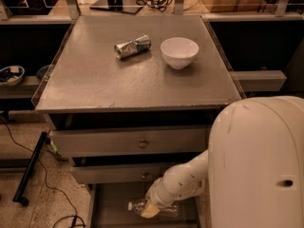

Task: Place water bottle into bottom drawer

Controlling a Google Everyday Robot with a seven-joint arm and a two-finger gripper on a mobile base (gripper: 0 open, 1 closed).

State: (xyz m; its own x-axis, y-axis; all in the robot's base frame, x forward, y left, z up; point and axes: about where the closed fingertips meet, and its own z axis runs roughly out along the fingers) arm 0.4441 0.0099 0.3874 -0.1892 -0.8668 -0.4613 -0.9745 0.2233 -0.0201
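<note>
The task looks close to its end. The bottom drawer [110,201] stands pulled out beneath the two knobbed drawers [137,142], and the bottle [171,210] is already inside it. It lies on its side low over the drawer floor, with the white cap pointing left and the body running right toward the robot's base. It appears to rest on the floor, though the view from above does not settle whether it touches or hangs just over it. The gripper [150,210] is down in the drawer too, right on the bottle around its middle. It sits at the end of the arm [183,180], which reaches down and left from the large white body. The gripper is shut and seems to be clamped on the bottle. Carrying the bottle to the drawer and lowering it in seem done. What is probably left is the release and then lifting the arm out past the drawer above without dragging the bottle along. On the cabinet top [95,87] a crushed can [132,47] and a white bowl [179,52] sit well apart from all this and play no part.
</note>
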